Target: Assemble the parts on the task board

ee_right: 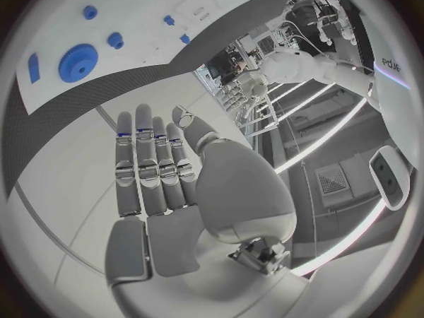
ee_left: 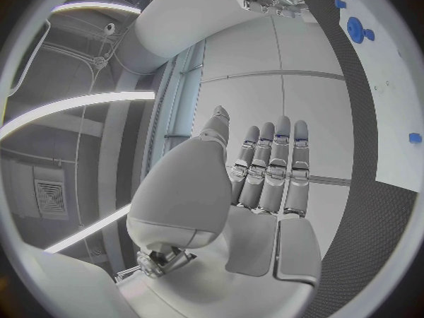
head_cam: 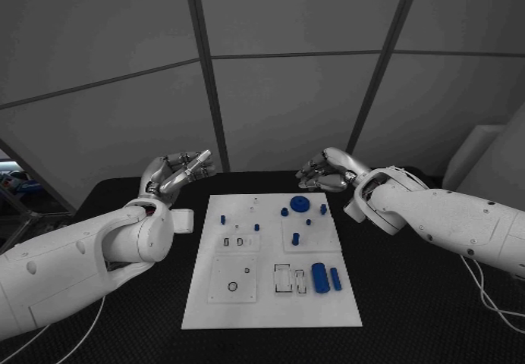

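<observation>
1. Task board (head_cam: pixel 274 303), a white plate, lay flat in the middle of the black desk (head_cam: pixel 416 303), its long side running away from the robot, between the two arms and touched by neither.
2. Left hand (head_cam: pixel 175 173) hung raised over the desk's far left, beside the board's far corner but clear of it; in the left wrist view its fingers (ee_left: pixel 269 169) stood straight and apart, holding nothing.
3. Right hand (head_cam: pixel 326 173) hung raised beyond the board's far right corner; in the right wrist view its fingers (ee_right: pixel 150 169) were likewise straight and spread, with nothing in them.
4. Blue gear (head_cam: pixel 300 202), the broadest of the parts, sat near the board's far edge, closest to the right hand, with small blue pegs (head_cam: pixel 284 212) dotted just beside it.
5. Long blue block (head_cam: pixel 319 277) and a thinner blue bar (head_cam: pixel 334 278) lay side by side near the board's near right, next to some open slots (head_cam: pixel 282 277).
6. Small dark ring (head_cam: pixel 232 287) rested on the raised plate at the near left.
7. Nothing looked picked up yet, so the step in hand seemed to be the first reach. Doing it well would likely mean choosing the part nearest one hand, coming down from above, and closing only on that piece so the neighbouring pegs were not knocked.
</observation>
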Controlling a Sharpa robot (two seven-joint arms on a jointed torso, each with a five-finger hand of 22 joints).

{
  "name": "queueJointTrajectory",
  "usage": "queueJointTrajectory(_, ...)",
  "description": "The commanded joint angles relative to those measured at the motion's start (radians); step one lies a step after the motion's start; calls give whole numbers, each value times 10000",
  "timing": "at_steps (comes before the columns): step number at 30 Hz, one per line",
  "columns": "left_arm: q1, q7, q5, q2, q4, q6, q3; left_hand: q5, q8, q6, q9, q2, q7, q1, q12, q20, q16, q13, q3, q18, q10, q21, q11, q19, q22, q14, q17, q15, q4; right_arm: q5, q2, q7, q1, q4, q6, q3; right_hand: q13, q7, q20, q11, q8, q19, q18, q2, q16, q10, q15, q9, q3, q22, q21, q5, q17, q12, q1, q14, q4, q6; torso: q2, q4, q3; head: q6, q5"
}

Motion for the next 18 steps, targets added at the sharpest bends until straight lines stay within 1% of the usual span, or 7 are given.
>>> queueJointTrajectory(1, 15, -94, -271, -170, 393, 318, 10, -56, -288, 402, -57, 151, -41, -11, -275, -182, -150, -20, -20, -140, 553, 643, -85, 910, 267, 623, 89, -145, -309, -2535, 66, -1082, 117, 29, 784, 7, 12, -118, -522, -253, -262, 844, 165, -505, 1406, 469, -405, -19, 32, 894, 1578, 377, 1222, -336, -235, 1369, 55, 396, 299, 32, -46, 37, -43)
queueJointTrajectory(5, 10, -115, -273, -336, 810, 408, 10, -58, -439, 428, -59, 163, -37, -135, -448, -257, -207, -20, -96, -147, 574, 993, -85, 1205, 434, 793, 149, -183, -366, -3856, 155, -1730, 195, 86, 1083, 10, 81, -248, -608, -312, -467, 1157, 190, -686, 2420, 469, -531, -15, -32, 1246, 2202, 258, 2075, -336, -585, 1734, 192, 282, 501, 116, -97, 66, -105)
queueJointTrajectory(8, 5, -128, -274, -417, 1078, 457, 10, -57, -514, 436, -57, 175, -38, -193, -531, -291, -213, -19, -132, -151, 571, 1163, -86, 1293, 522, 896, 190, -205, -401, -4638, 239, -2157, 220, 121, 1333, 12, 105, -280, -646, -292, -575, 1323, 189, -811, 3295, 97, -529, -15, -83, 1439, 2548, 233, 2905, -333, -770, 1827, 313, 163, 664, 162, -128, 54, -98)
queueJointTrajectory(11, 2, -136, -274, -467, 1236, 477, 10, -56, -550, 442, -57, 186, -39, -216, -570, -309, -210, -21, -147, -152, 564, 1253, -87, 1331, 568, 950, 213, -218, -421, -5060, 299, -2377, 229, 135, 1492, 13, 168, -331, -679, -237, -576, 1647, 166, -864, 6404, -264, -565, 4, -60, 1782, 3155, 419, 6059, -238, -765, 2051, 421, 97, 778, 213, -162, 75, -125)
queueJointTrajectory(14, 1, -144, -274, -540, 1387, 482, 11, -57, -563, 442, -57, 190, -38, -226, -583, -314, -211, -22, -152, -153, 558, 1283, -86, 1343, 584, 965, 220, -221, -426, -5355, 364, -2536, 234, 149, 1652, 14, 226, -312, -686, -253, -569, 1839, 168, -857, 8448, -485, -518, 15, 94, 2221, 3878, 601, 8217, -186, -723, 2080, 510, 85, 881, 239, -179, 99, -159)
queueJointTrajectory(16, 0, -146, -274, -588, 1467, 484, 11, -57, -571, 442, -57, 192, -36, -233, -591, -317, -213, -23, -156, -154, 553, 1302, -84, 1349, 594, 973, 225, -222, -430, -5477, 401, -2602, 236, 174, 1715, 14, 250, -312, -656, -231, -577, 1959, 95, -908, 9421, -601, -495, 14, 201, 2943, 4559, 632, 9264, -157, -691, 2080, 542, 55, 941, 252, -192, 124, -163)
queueJointTrajectory(18, 0, -146, -274, -630, 1532, 488, 12, -57, -573, 441, -57, 193, -35, -235, -594, -318, -214, -23, -157, -154, 550, 1307, -83, 1350, 597, 973, 225, -222, -431, -5556, 434, -2649, 238, 195, 1780, 14, 249, -298, -643, -205, -582, 2058, 42, -921, 9844, -702, -472, 12, 274, 3498, 5020, 639, 9720, -158, -670, 2070, 569, 25, 986, 261, -193, 119, -151)
